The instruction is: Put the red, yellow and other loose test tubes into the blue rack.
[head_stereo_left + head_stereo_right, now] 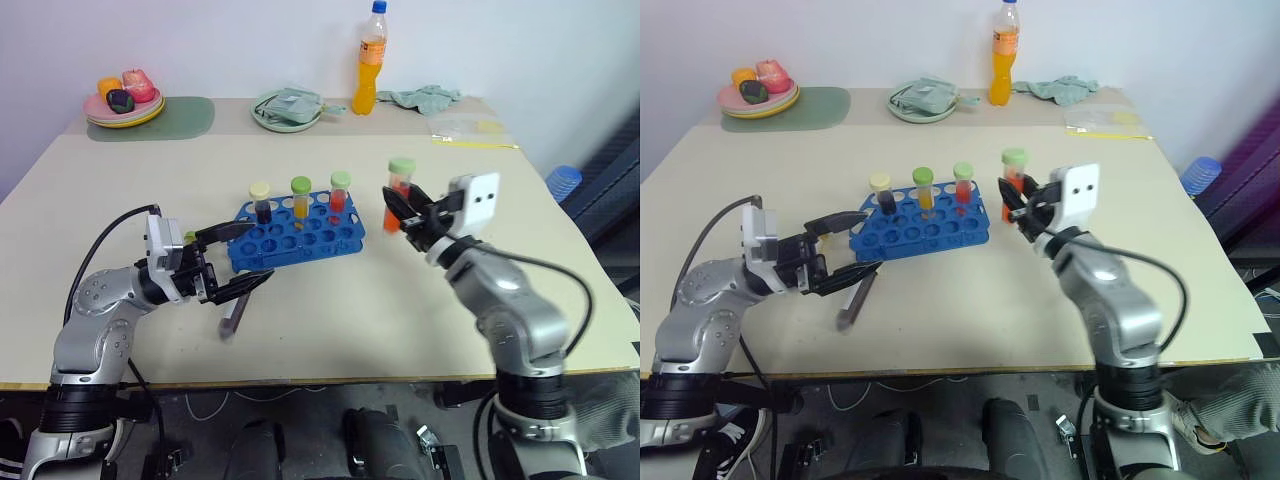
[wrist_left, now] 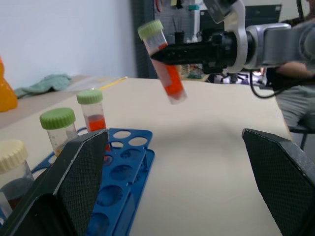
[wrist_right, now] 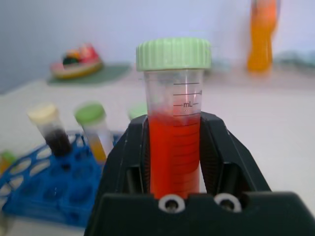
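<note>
Clamped between the right gripper's (image 1: 404, 212) shut fingers was 1 light, slippery, green-capped clear plastic tube of red liquid (image 3: 173, 132), best held mid-body; beside the bright blue plastic rack (image 1: 300, 238), the left gripper (image 1: 238, 260) gaped empty.

Bright, even room light is washing over the pale bench (image 1: 330, 300), throwing only soft, faint shadows under the blue rack (image 1: 300, 238), while in the right wrist view the held tube (image 3: 173, 142) is standing sharp and everything behind it is blurring out of focus.
</note>
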You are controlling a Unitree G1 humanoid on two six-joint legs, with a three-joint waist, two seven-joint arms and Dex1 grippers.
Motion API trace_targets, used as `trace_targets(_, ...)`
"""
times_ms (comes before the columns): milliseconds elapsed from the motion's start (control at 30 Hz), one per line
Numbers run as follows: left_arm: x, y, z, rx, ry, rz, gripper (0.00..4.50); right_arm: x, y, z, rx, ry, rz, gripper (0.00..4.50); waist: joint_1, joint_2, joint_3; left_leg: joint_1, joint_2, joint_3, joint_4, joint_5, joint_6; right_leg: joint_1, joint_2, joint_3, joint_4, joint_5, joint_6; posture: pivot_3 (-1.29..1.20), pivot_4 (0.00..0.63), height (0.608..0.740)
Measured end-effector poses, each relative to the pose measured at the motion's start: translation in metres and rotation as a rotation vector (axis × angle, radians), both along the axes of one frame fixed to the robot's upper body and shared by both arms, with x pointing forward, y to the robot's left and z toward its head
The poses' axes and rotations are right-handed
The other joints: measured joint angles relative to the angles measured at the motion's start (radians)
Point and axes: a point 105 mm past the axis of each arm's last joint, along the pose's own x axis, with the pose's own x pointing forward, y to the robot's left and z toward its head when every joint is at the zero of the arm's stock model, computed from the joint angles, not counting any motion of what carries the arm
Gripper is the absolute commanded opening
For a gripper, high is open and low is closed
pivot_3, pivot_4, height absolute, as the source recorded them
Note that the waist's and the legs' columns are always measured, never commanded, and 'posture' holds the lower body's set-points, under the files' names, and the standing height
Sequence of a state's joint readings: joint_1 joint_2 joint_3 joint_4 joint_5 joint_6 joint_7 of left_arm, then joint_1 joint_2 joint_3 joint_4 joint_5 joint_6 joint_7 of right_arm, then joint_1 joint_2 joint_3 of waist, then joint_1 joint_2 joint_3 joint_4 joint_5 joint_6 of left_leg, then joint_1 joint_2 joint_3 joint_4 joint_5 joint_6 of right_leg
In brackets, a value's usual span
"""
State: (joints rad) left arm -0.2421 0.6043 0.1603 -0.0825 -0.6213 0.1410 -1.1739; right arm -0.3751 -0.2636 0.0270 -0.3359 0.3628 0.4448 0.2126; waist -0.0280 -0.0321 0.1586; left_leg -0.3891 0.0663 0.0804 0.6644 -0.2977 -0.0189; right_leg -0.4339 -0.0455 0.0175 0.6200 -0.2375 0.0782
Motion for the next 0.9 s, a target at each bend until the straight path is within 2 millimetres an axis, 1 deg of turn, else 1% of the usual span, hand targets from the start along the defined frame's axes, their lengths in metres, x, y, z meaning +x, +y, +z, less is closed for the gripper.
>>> trace_targets(100, 0.002, 0.005, 0.001, 0.021, 0.005, -0.004, 4.50, 0.006, 0.023, -0.005, 0.040, -0.079, 0.005, 1.15, -0.006, 0.000, 0.000, 0.000, 0.000, 0.000, 0.000, 0.000, 0.000, 0.000, 0.000, 0.000, 0.000, 0.000, 0.000, 0.00, 0.150, 0.740)
trace_targets(200, 0.004, 0.009, 0.006, 0.039, -0.010, 0.002, 4.50, 0.009, 0.042, -0.017, 0.005, -0.148, 0.030, 1.15, -0.008, 0.000, 0.000, -0.001, 0.000, 0.000, 0.000, 0.000, -0.001, 0.000, -0.001, 0.000, -0.001, 0.000, 0.000, 0.00, 0.150, 0.740)
trace_targets(333, 0.004, 0.014, 0.005, 0.068, -0.017, 0.012, 4.50, 0.015, 0.052, -0.035, 0.000, -0.169, 0.032, 1.15, -0.009, 0.000, 0.000, -0.001, 0.000, 0.001, 0.000, 0.001, -0.001, 0.000, -0.001, 0.000, -0.001, 0.000, 0.000, 0.00, 0.150, 0.740)
trace_targets(467, 0.002, 0.021, 0.003, 0.077, -0.016, 0.038, 4.50, 0.022, 0.057, -0.040, -0.044, -0.205, 0.025, 1.15, -0.014, 0.000, 0.000, 0.000, 0.000, 0.001, 0.000, 0.001, -0.002, 0.000, -0.001, 0.000, 0.000, 0.000, 0.000, 0.00, 0.150, 0.740)
trace_targets(600, -0.002, 0.025, 0.000, 0.080, -0.006, 0.059, 4.50, 0.030, 0.049, -0.052, -0.050, -0.183, -0.017, 1.15, -0.015, 0.000, 0.000, 0.000, 0.000, 0.001, 0.000, 0.001, -0.002, 0.000, -0.001, 0.000, 0.001, 0.000, 0.000, 0.00, 0.150, 0.740)
trace_targets(733, -0.003, 0.027, -0.001, 0.084, -0.005, 0.067, 4.50, 0.032, 0.048, -0.050, -0.048, -0.194, -0.020, 1.15, -0.015, 0.000, 0.000, 0.001, 0.000, 0.001, 0.000, 0.001, -0.003, 0.000, -0.001, 0.000, 0.002, 0.000, 0.000, 0.00, 0.150, 0.740)
trace_targets(900, -0.003, 0.028, 0.000, 0.090, -0.006, 0.069, 4.50, 0.031, 0.053, -0.053, -0.040, -0.198, -0.012, 1.15, -0.015, 0.000, 0.000, 0.002, 0.000, 0.001, 0.000, 0.001, -0.003, 0.000, -0.002, 0.000, 0.005, 0.000, 0.000, 0.00, 0.150, 0.740)
